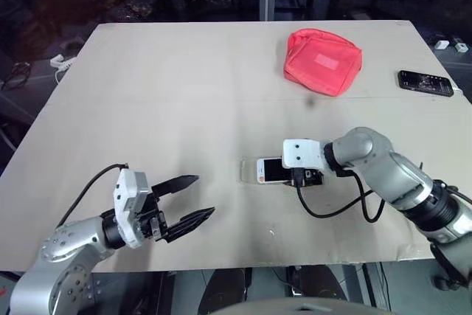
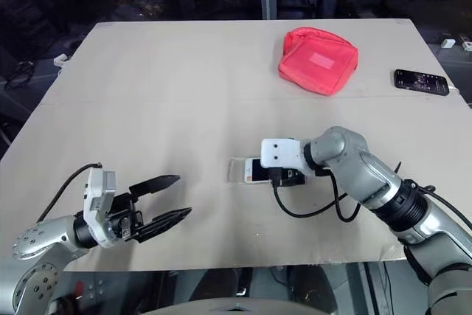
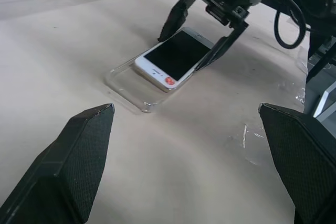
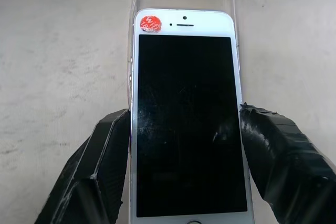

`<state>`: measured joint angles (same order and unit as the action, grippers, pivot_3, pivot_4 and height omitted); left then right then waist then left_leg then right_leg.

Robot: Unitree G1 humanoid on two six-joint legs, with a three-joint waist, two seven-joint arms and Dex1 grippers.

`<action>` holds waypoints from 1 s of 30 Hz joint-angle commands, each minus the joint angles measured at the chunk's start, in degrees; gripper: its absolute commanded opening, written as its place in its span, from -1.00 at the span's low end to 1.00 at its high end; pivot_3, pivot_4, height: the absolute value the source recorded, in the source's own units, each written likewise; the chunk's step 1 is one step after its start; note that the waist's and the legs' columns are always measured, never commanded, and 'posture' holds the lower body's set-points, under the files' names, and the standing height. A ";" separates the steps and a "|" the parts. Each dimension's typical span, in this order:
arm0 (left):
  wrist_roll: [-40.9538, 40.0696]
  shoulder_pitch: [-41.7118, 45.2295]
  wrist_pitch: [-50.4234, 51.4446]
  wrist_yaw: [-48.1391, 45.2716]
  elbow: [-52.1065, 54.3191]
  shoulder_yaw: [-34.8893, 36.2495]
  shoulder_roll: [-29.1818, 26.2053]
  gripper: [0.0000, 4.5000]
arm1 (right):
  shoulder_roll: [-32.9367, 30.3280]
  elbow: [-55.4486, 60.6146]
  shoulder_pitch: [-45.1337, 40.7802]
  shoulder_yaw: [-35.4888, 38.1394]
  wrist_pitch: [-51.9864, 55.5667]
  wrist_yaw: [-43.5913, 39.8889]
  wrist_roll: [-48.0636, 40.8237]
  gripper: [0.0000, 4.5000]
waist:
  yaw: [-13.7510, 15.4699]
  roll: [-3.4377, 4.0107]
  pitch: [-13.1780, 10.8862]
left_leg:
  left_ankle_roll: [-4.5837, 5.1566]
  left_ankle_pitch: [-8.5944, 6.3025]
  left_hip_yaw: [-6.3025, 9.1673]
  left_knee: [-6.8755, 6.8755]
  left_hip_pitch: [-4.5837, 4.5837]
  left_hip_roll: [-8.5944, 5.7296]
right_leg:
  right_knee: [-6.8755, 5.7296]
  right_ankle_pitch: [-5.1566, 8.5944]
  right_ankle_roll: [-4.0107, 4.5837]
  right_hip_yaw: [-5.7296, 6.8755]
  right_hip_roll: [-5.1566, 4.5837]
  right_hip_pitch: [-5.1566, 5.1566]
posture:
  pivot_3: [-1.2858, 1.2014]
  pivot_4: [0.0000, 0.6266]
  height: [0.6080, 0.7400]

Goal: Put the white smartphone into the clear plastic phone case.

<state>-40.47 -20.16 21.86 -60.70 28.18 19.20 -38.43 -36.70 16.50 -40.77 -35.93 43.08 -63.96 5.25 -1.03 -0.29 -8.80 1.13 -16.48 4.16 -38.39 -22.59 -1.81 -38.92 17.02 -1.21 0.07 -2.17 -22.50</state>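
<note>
The white smartphone (image 4: 186,119), dark screen up with a red sticker at one corner, lies partly over the clear plastic phone case (image 3: 126,85) near the table's middle front. The case's left end sticks out past the phone (image 1: 270,170). My right gripper (image 1: 306,177) reaches down from the right and is shut on the phone, one black finger (image 4: 107,150) against each long edge. My left gripper (image 1: 206,194) hovers open and empty at the front left, pointing toward the phone from well short of it.
A red fabric pouch (image 1: 322,60) lies at the back right of the beige table (image 1: 147,94). An all-black smartphone (image 1: 425,82) rests near the right edge. A black cable loops from my right wrist beside the phone. The table's front edge runs just below both grippers.
</note>
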 commanded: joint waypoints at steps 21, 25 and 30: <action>3.04 11.63 0.53 0.32 -6.70 -8.57 -1.32 0.42 | -0.07 17.45 2.27 19.79 23.83 4.13 -12.44 0.35 | 0.96 -0.01 0.03 | 0.00 0.00 0.06 0.00 -0.16 -0.04 | 0.02 -0.01 0.01 0.06 -0.03 -0.10 | 0.03 -0.52 1.00; 6.66 17.05 0.26 1.46 -10.99 -12.26 -0.66 -0.45 | -2.50 22.56 9.20 24.36 27.66 8.78 -14.45 -0.50 | 0.55 -0.01 0.02 | 0.00 0.00 0.07 0.02 -0.17 -0.05 | 0.01 -0.01 0.01 0.06 -0.04 -0.11 | 0.03 -0.52 1.00; 13.85 22.19 -2.06 2.79 -16.31 -17.57 -0.34 -0.98 | -7.39 23.11 17.43 25.60 25.11 14.98 -12.92 -1.00 | 0.13 -0.02 0.02 | 0.01 0.00 0.03 -0.01 -0.17 -0.06 | -0.02 -0.01 0.00 0.02 -0.02 -0.10 | 0.03 -0.52 1.00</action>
<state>-28.50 1.52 21.59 -57.81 12.21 2.51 -38.70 -43.64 37.78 -23.35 -12.26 69.38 -50.86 -8.08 -0.90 -0.31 -8.78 1.14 -16.48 4.19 -38.40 -22.76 -1.87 -38.94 17.00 -1.21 0.08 -2.17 -22.60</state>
